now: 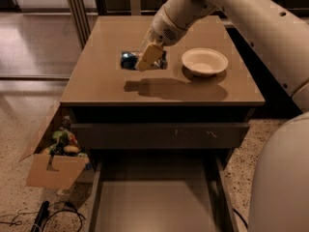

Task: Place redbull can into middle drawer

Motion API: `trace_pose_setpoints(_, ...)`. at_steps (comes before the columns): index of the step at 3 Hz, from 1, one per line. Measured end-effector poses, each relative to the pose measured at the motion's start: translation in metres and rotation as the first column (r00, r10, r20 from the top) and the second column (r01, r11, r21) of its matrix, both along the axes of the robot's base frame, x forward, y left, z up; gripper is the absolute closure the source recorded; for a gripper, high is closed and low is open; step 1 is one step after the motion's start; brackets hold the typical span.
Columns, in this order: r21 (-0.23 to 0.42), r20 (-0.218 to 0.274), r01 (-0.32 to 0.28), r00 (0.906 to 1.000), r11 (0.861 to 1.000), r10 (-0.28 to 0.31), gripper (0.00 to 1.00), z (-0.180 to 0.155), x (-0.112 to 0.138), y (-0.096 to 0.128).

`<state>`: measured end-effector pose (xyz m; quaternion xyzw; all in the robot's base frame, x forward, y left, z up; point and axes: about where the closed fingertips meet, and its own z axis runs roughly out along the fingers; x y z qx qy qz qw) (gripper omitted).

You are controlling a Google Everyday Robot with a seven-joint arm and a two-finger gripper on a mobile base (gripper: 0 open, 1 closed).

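Observation:
The redbull can [128,60] lies sideways in my gripper [148,57], its blue ends showing on either side of the tan fingers [150,52]. The gripper is shut on the can and holds it a little above the brown tabletop [101,81], where its shadow falls. The middle drawer [154,197] stands pulled out at the bottom of the view, below and in front of the gripper, and its flat grey-brown floor is bare.
A cream round bowl [204,61] sits on the tabletop just right of the gripper. A dark closed drawer front [159,135] is above the open drawer. A cardboard box [53,168] with items stands on the floor at left, cables [43,217] below it.

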<state>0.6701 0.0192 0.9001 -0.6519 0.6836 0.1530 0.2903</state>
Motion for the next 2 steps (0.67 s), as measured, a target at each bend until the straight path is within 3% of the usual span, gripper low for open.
trace_pose_setpoints(2,0.044,0.051,0.025,0.9983,0.999,-0.027,1.00,0.033,-0.059,-0.034)
